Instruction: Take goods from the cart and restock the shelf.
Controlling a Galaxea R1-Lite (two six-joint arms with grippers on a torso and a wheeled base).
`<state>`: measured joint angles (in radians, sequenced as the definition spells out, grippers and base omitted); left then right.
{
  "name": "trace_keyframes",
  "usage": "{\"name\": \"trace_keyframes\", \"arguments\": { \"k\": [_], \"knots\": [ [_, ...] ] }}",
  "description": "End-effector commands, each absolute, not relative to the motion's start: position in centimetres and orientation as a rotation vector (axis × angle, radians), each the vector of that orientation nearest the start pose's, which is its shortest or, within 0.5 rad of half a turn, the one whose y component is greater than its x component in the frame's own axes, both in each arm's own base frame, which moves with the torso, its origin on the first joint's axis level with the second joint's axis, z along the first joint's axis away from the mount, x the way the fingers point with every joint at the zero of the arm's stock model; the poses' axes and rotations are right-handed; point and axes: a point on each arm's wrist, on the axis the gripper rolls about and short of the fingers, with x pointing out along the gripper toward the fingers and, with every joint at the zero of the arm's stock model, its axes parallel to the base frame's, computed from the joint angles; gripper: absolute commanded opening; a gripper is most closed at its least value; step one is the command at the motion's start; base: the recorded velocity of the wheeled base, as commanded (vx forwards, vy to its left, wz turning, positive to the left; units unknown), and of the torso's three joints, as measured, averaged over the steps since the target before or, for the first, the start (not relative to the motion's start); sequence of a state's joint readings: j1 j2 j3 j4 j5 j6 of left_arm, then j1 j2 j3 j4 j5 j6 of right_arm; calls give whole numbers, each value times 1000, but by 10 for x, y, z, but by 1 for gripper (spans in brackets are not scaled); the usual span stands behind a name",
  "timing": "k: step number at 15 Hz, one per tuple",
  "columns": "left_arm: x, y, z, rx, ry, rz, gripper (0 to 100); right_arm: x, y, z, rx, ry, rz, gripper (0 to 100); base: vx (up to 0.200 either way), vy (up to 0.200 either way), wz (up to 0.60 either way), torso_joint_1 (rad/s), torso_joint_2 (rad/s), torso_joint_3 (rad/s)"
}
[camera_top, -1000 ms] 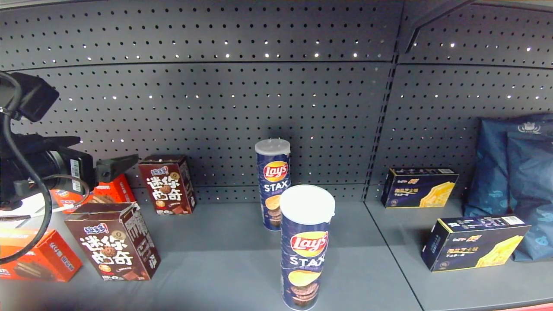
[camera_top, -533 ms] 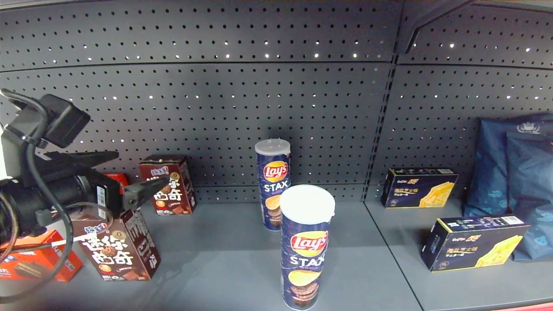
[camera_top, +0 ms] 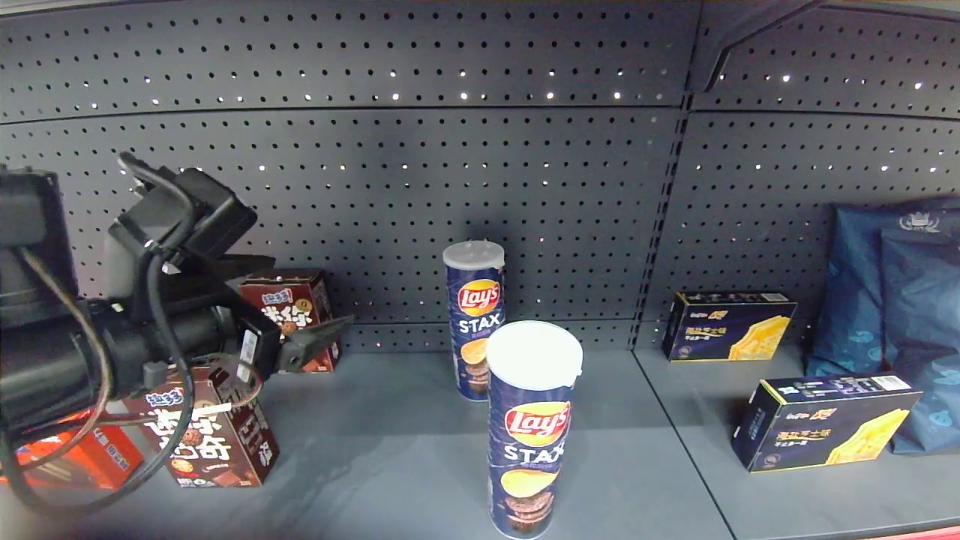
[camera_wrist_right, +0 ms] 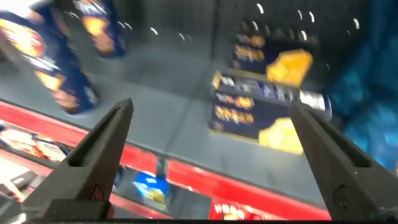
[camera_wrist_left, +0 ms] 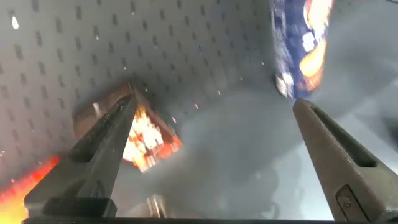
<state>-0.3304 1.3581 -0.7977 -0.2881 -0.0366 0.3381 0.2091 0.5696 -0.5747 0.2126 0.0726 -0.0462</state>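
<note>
We see open shelf between the brown cookie boxes and two chip cans; another gap, seemingly wide, right of them.

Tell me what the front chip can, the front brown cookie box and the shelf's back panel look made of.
Front chip can: likely paperboard tube with glossy printed wrap; lid looks like whitish plastic.
Front brown cookie box: printed cardboard, folded edges show.
Back panel: probably painted metal, matte dark grey, punched with regular holes.

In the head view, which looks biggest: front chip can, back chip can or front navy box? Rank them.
1. front chip can
2. front navy box
3. back chip can
The cans look identical; nearness enlarges the front one.
</note>
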Motion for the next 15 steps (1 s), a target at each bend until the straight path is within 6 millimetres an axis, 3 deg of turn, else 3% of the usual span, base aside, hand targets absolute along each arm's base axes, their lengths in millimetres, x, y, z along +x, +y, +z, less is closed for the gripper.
{"name": "trace_keyframes", "arguments": {
  "k": [1, 3, 4, 6, 7, 11, 15],
  "knots": [
    [250, -88, 236, 399, 227, -407, 100, -16, -1, 181, -52, 135, 153, 100, 0, 0, 0, 0, 0, 0],
    [268, -96, 237, 404, 228, -395, 100, -38, 0, 171, -47, 117, 64, 100, 0, 0, 0, 0, 0, 0],
    [282, -101, 233, 420, 241, -390, 100, -59, 3, 160, -45, 103, 7, 100, 0, 0, 0, 0, 0, 0],
    [294, -104, 226, 469, 253, -394, 100, -71, 4, 155, -44, 115, -19, 100, 0, 0, 0, 0, 0, 0],
    [303, -108, 218, 501, 266, -399, 100, -75, 5, 162, -47, 94, -31, 100, 0, 0, 0, 0, 0, 0],
    [323, -123, 206, 521, 291, -410, 100, -77, 4, 164, -47, 89, -55, 100, 0, 0, 0, 0, 0, 0],
    [323, -135, 195, 536, 316, -435, 100, -76, 4, 162, -44, 94, -68, 100, 0, 0, 0, 0, 0, 0]
  ]
}}
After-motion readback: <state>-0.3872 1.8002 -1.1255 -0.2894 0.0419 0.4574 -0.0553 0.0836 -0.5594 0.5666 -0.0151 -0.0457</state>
